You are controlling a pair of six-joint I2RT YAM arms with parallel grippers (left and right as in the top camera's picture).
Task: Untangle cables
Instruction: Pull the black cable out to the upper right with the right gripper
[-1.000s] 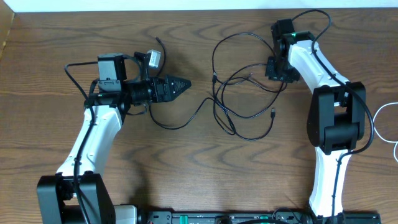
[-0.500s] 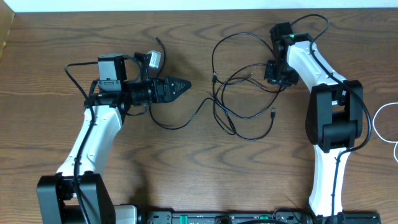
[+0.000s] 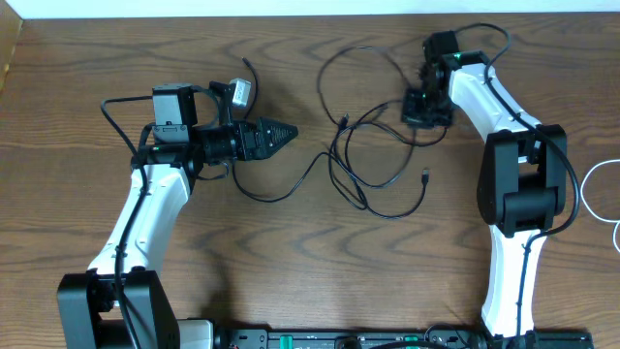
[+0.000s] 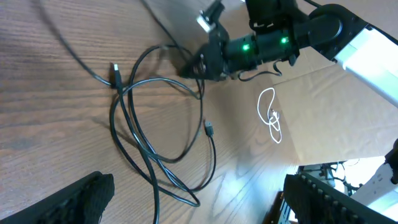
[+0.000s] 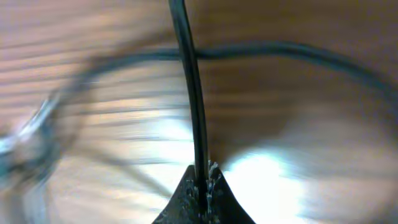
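Note:
A loose tangle of thin black cables (image 3: 363, 160) lies at the table's centre, with small plug ends (image 3: 426, 175). My right gripper (image 3: 418, 105) is at the tangle's upper right, shut on one black cable (image 5: 189, 93) that runs straight up from its closed fingertips (image 5: 202, 183). My left gripper (image 3: 288, 130) points right, well left of the tangle, and touches none of it. In the left wrist view its fingers (image 4: 84, 199) stand wide apart and open, with the black loops (image 4: 146, 143) on the wood ahead. A white cable (image 3: 603, 194) lies at the far right edge.
One black cable (image 3: 281, 189) trails from the tangle toward the left arm. Thicker robot wires loop around both arms (image 3: 121, 121). The right arm's base (image 3: 523, 194) stands right of the tangle. Cardboard (image 4: 323, 112) lies beyond the table's right edge.
My right gripper has moved a little left with the cable in it. The tangle's upper loop has shifted left and its shape has changed. The left arm has not moved.

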